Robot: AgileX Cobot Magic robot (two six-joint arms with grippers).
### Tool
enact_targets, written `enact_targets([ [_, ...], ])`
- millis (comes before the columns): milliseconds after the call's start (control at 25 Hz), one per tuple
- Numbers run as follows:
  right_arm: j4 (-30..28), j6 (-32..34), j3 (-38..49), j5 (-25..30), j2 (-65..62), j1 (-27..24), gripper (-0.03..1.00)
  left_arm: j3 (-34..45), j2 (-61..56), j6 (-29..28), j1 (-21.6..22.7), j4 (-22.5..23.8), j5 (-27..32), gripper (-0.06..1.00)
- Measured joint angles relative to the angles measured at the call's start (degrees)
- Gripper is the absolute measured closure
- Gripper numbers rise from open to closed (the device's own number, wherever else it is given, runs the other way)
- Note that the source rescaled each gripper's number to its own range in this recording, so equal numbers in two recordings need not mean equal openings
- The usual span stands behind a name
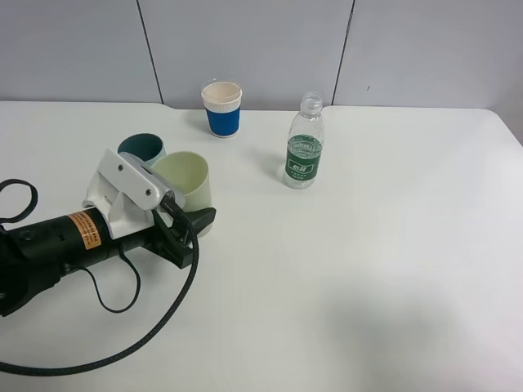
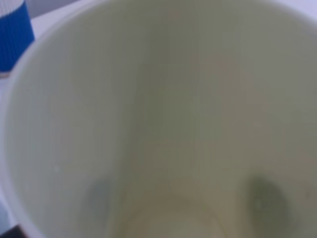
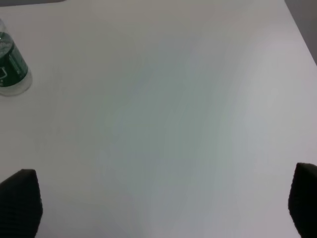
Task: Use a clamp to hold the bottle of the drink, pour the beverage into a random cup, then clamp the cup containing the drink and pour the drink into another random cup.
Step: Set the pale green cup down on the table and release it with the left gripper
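Note:
A clear uncapped bottle (image 1: pixel 304 155) with a green label stands at the middle back of the table; its base also shows in the right wrist view (image 3: pixel 11 69). My left gripper (image 1: pixel 190 224) is closed on the wall of a pale green cup (image 1: pixel 186 180). In the left wrist view the inside of that cup (image 2: pixel 163 124) fills the frame, and two dark finger shadows show through its wall. A teal cup (image 1: pixel 140 147) sits just behind it, touching or nearly so. A blue-sleeved paper cup (image 1: pixel 222 110) stands at the back. My right gripper (image 3: pixel 161 198) is open over bare table.
A black cable (image 1: pixel 155 322) loops over the white table (image 1: pixel 368 286) in front of the left arm. The blue cup's edge shows in the left wrist view (image 2: pixel 12 34). The right arm is out of the exterior view.

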Motion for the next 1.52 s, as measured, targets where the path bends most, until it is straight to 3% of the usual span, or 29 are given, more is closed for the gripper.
enact_targets([
  [360,0.0,0.0,0.0,0.0,0.0,0.0,-0.03,0.0,4.98,3.66,0.14,-0.07,-2.51,0.89],
  [1520,0.0,0.0,0.0,0.0,0.0,0.0,-0.03,-1.41,8.17,3.71,0.14,2.35,-5.54,0.89],
])
